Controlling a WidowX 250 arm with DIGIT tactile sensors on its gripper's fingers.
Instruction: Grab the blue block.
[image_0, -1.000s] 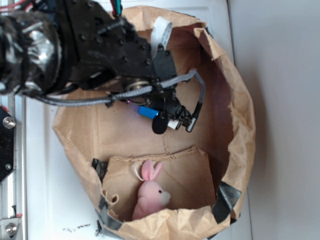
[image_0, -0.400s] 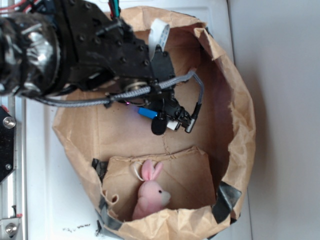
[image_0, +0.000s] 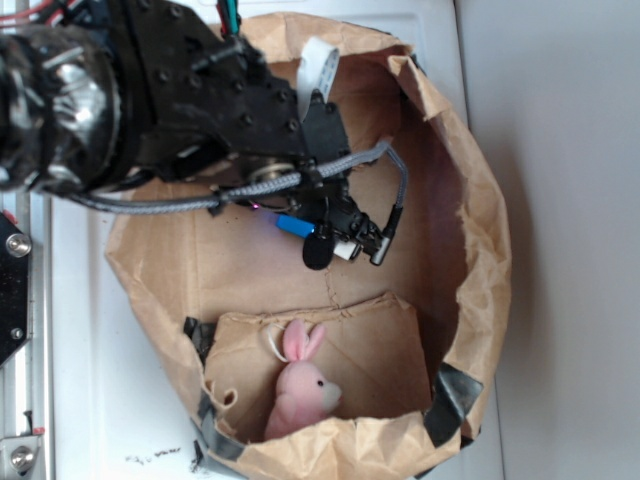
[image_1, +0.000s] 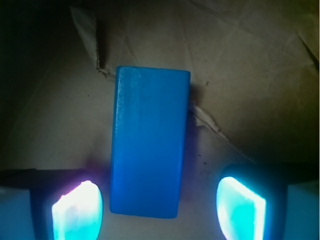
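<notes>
Blue block (image_1: 147, 142): bright blue, plain rectangular bar, smooth flat faces, square corners, no markings. In the wrist view it lies flat on creased brown paper, long axis running top to bottom, centre of the frame.

Gripper (image_1: 159, 207): jaws spread apart, released, nothing between the pads. Left fingertip (image_1: 77, 210) shows at lower left, right fingertip (image_1: 241, 207) at lower right, both glowing cyan. The lower end of the block sits between them, nearer the left one, just beside it; whether they touch cannot be told. A clear gap separates it from the right fingertip.

Exterior view: block (image_0: 294, 224) shows as a small blue patch under the black gripper (image_0: 335, 235), on the floor of the brown paper bag (image_0: 480, 230), upper middle of the frame. Pink plush bunny (image_0: 303, 385) lies well apart, lower centre.
</notes>
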